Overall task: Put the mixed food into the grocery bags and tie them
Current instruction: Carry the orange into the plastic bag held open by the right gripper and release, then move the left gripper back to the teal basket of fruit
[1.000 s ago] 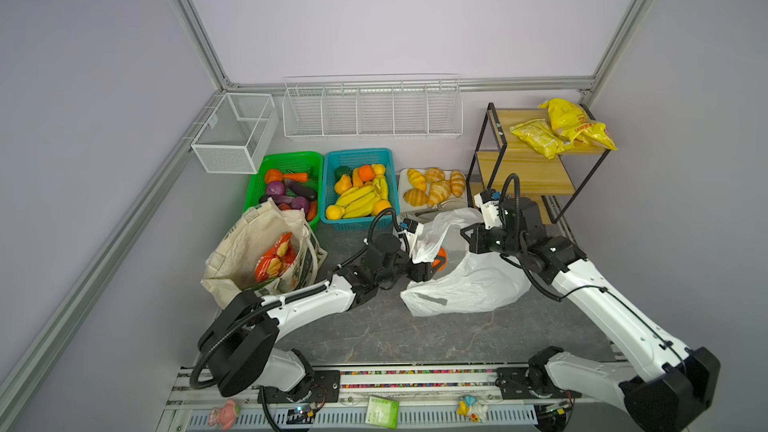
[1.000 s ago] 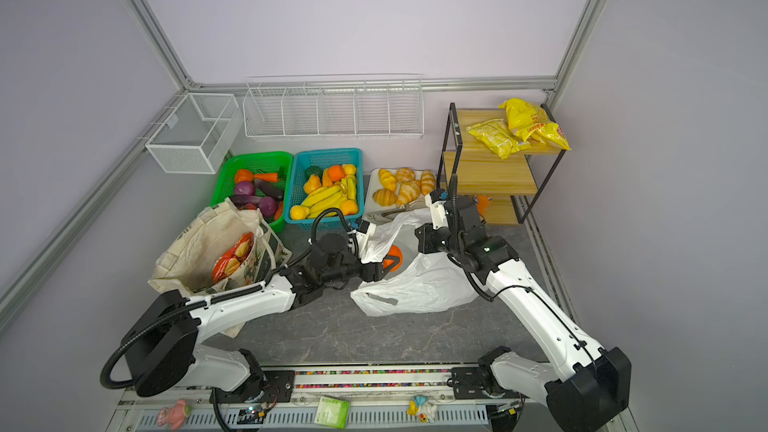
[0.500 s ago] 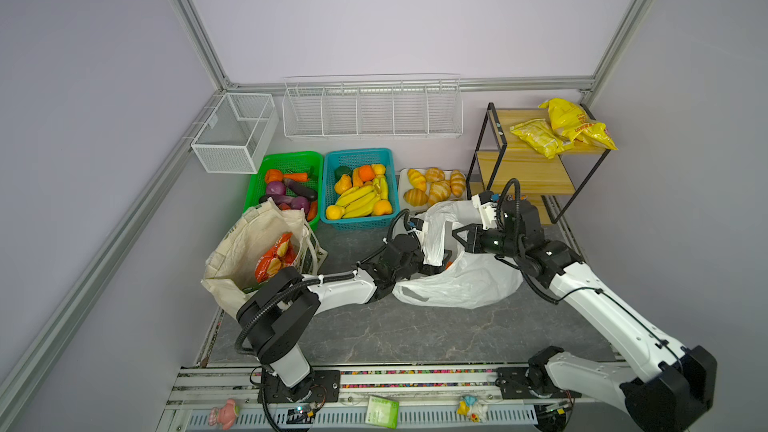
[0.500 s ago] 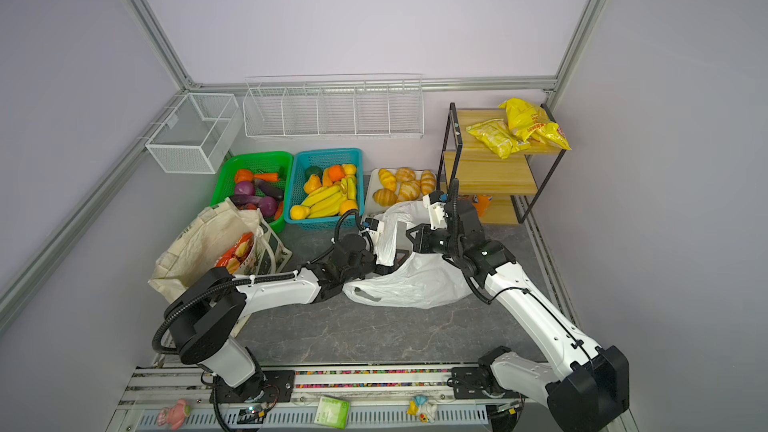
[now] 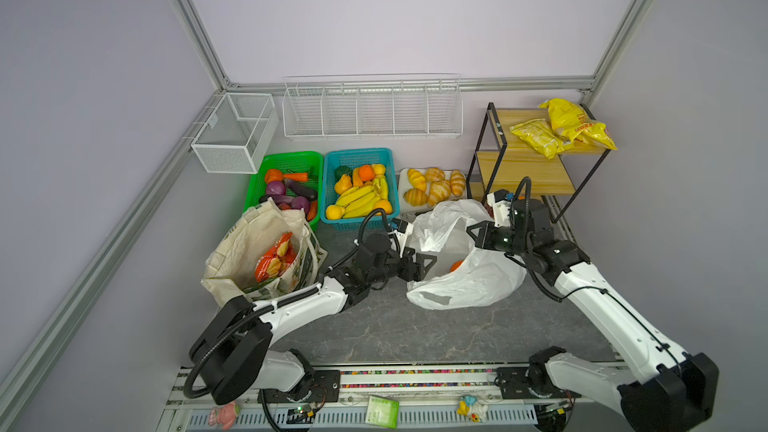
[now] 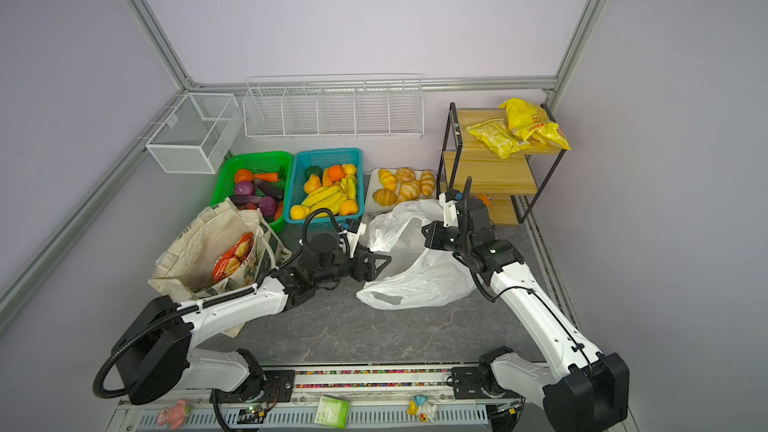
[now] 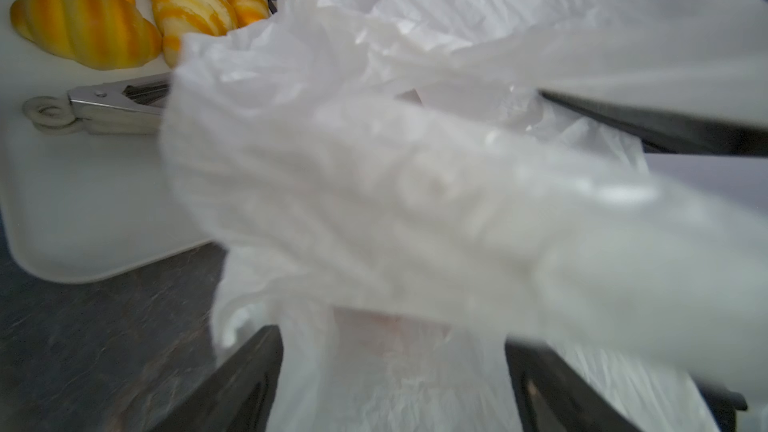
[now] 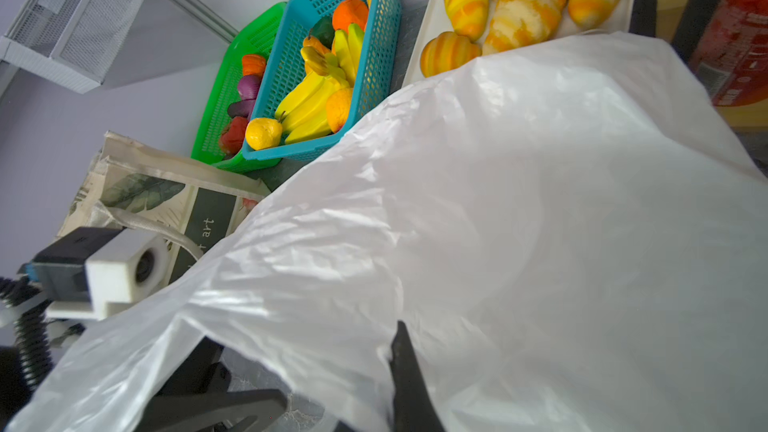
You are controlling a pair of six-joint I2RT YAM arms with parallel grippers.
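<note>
Since a second ago the left claw (image 5: 424, 268) has spread its fingers wide and slid back. It now sits empty at the mouth of the thin white see-through plastic bag (image 5: 478, 284).

The dark grey stone-look bench (image 5: 415, 334) under both claws looks flat and smooth. The plastic bag could slide on it if it gets a push.

Behind the left claw, right next to its arm, stands the big cream cloth bag (image 5: 245, 243). The red crinkly snack packet (image 5: 274, 261) pokes up inside it. Its handles are not tied yet. The arm is very close, so a wide swing could tip this bag over.

The plastic bag lies just in front of the left claw. The right claw (image 5: 473, 233) is pinched shut on the bag's top edge and holds the mouth up. That plastic is thin and slippy. If it slides out of the pinch, the mouth could flop shut.

The left claw's wide fingers are right by the loose plastic. I cannot tell if they touch it. They could catch it and drag the bag along.

The round orange toy fruit (image 5: 456, 266) sits inside the plastic bag, just past the left claw's tips and close to the mouth. It is round, so a tug or a tilt could make it roll back out.
</note>
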